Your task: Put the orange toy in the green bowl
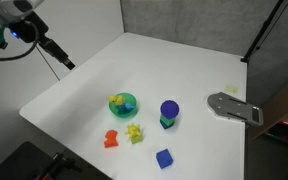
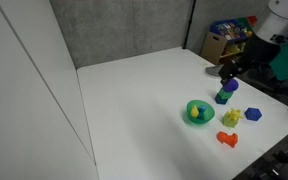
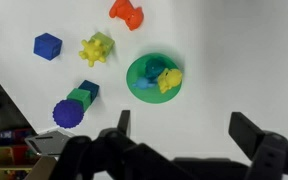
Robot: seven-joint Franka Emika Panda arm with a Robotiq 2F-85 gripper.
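Observation:
The orange toy (image 1: 112, 138) lies on the white table near its front edge; it also shows in the other exterior view (image 2: 227, 139) and at the top of the wrist view (image 3: 127, 13). The green bowl (image 1: 125, 108) (image 2: 193, 105) (image 3: 136, 84) holds a yellow piece and a blue piece. The orange toy lies outside the bowl, a short way from it. My gripper (image 3: 181, 130) is open and empty, high above the table, with bare table between its fingers. In the exterior views the arm is at the frame edge and the fingers are hard to make out.
A yellow-green lumpy toy (image 1: 135, 132) (image 3: 97, 48), a blue cube (image 1: 164, 158) (image 3: 47, 46) and a blue round-topped thing on a green base (image 1: 169, 112) (image 3: 72, 108) stand near the bowl. A grey flat piece (image 1: 234, 106) lies at the table's far side.

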